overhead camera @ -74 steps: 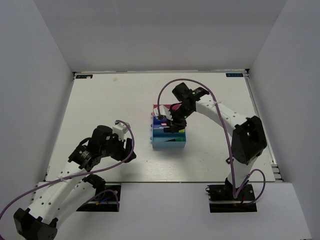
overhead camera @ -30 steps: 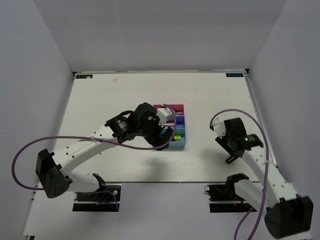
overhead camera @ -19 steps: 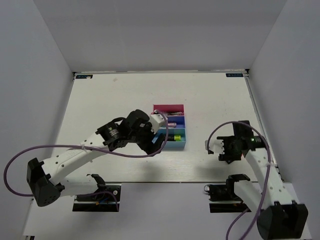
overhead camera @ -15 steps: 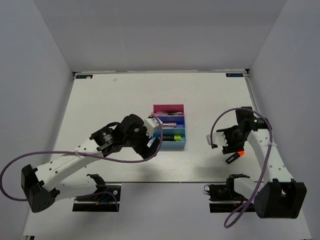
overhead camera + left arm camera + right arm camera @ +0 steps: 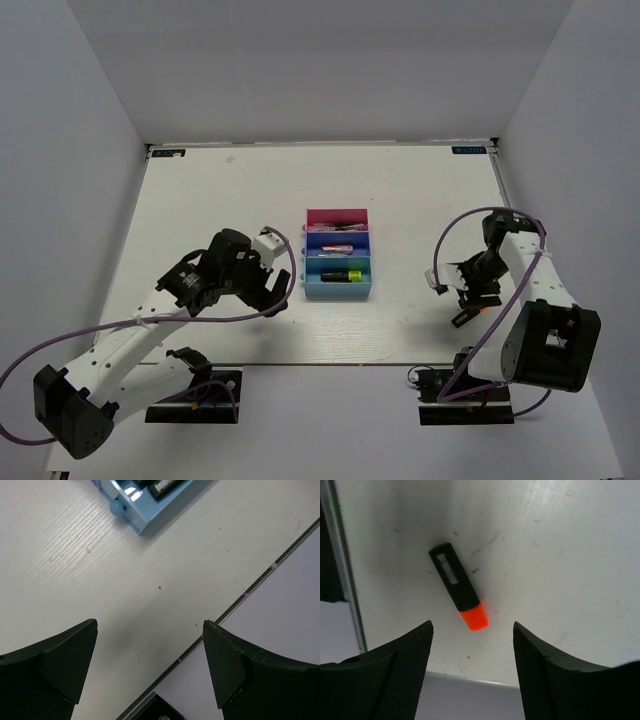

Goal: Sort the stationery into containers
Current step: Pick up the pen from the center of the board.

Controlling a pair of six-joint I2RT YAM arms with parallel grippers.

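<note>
Robot lab test cell: white wood-grain tabletop boxed by plain pale-grey panel walls at top, left, right; black bolted base plates and purple cables along bottom edge.

Top camera overlooks the whole table; wrist cameras face down closely: left beside the light blue tray, right over the orange-capped highlighter.

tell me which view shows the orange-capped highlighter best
Right wrist: the orange-capped highlighter lies whole and large on the table, black body and orange cap clear. Top external shows it only as a tiny sliver. Left wrist misses it entirely.
</note>
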